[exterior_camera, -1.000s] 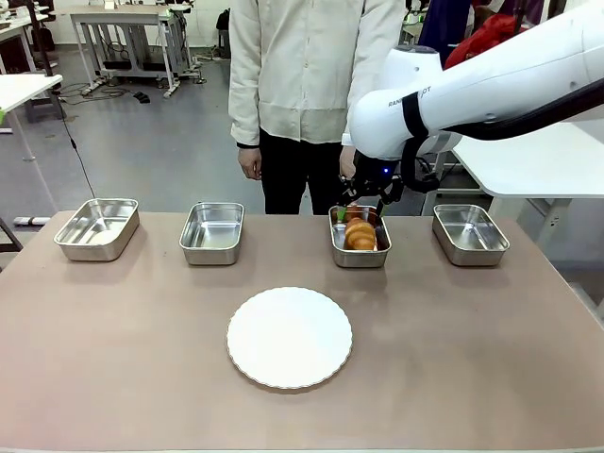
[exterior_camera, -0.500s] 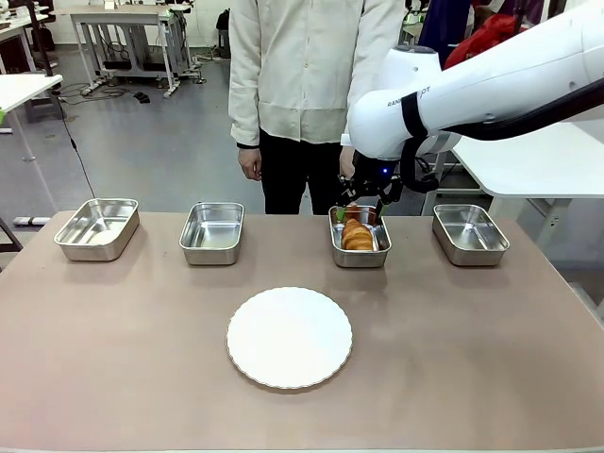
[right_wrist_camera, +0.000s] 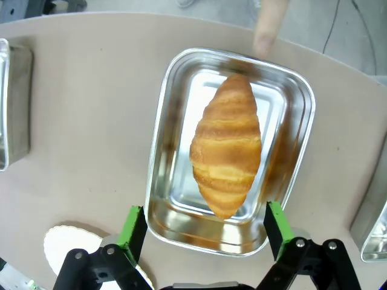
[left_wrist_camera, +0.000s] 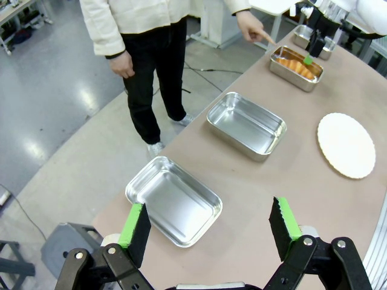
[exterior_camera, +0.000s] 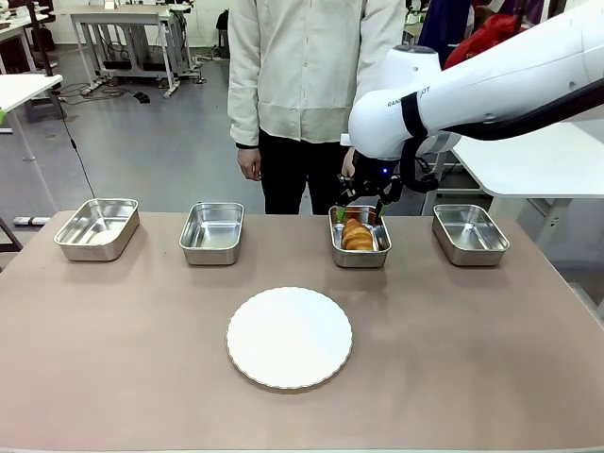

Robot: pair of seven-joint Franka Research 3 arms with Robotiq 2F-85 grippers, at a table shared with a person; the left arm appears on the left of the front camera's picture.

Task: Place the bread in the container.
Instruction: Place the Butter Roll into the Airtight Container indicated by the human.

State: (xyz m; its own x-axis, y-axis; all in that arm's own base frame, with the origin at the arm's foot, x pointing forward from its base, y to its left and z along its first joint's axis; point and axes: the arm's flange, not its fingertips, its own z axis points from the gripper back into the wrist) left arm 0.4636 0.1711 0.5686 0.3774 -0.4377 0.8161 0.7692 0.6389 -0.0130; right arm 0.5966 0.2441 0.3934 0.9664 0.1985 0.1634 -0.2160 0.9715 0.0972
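My right gripper (right_wrist_camera: 205, 229) hangs over the container (right_wrist_camera: 166, 115), jaws spread wide, green pads clear on either side of the bread (right_wrist_camera: 227, 145). The bread is a golden-brown croissant, ridged crust, tapered ends, lying lengthwise on the tray floor. In the front view the container (exterior_camera: 359, 256) is third from the left along the table's (exterior_camera: 142, 377) far edge. A person's finger (right_wrist_camera: 269, 27) points at its far rim. My left gripper (left_wrist_camera: 208, 226) is also open, off to the side of the far-left tray (left_wrist_camera: 172, 199).
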